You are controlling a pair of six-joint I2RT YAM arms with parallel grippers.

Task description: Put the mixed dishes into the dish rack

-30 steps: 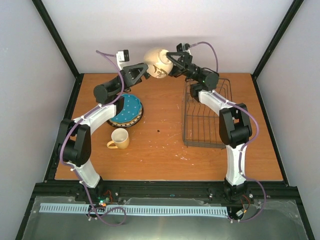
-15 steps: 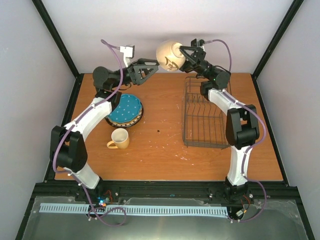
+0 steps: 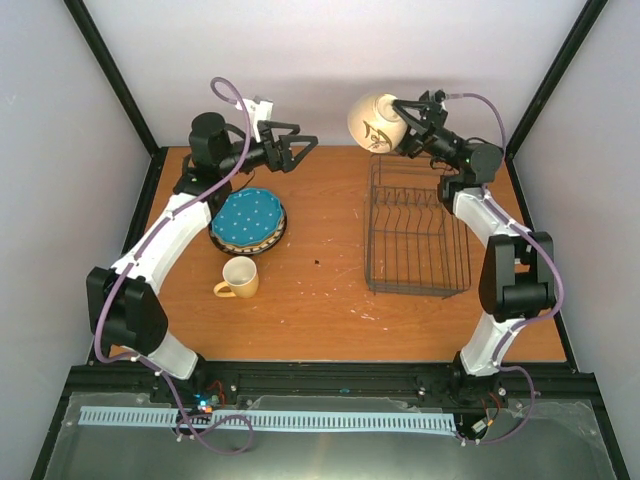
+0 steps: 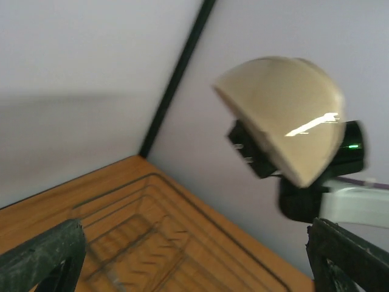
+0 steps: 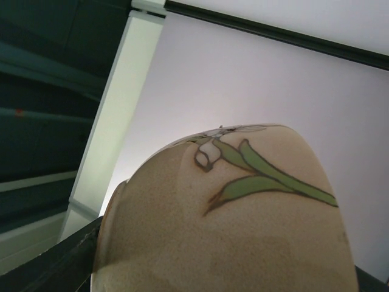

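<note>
My right gripper (image 3: pixel 404 126) is shut on the cream bowl (image 3: pixel 376 122) and holds it on its side, high in the air above the far end of the dish rack (image 3: pixel 416 226). The bowl, with a green leaf pattern, fills the right wrist view (image 5: pixel 225 225). My left gripper (image 3: pixel 300 148) is open and empty, in the air left of the bowl and well apart from it. In the left wrist view I see the bowl (image 4: pixel 282 115) and the blurred rack (image 4: pixel 130 228). The teal dotted plate (image 3: pixel 248 217) lies on top of a stack at the left. The yellow mug (image 3: pixel 240 277) stands in front of it.
Only the rims of the plates under the teal one show. The rack holds no dishes. Black frame posts (image 3: pixel 112 80) and white walls enclose the table on three sides.
My right arm has carried the bowl to the right, over the rack's far end. My left gripper has stayed at the left, now apart from the bowl.
</note>
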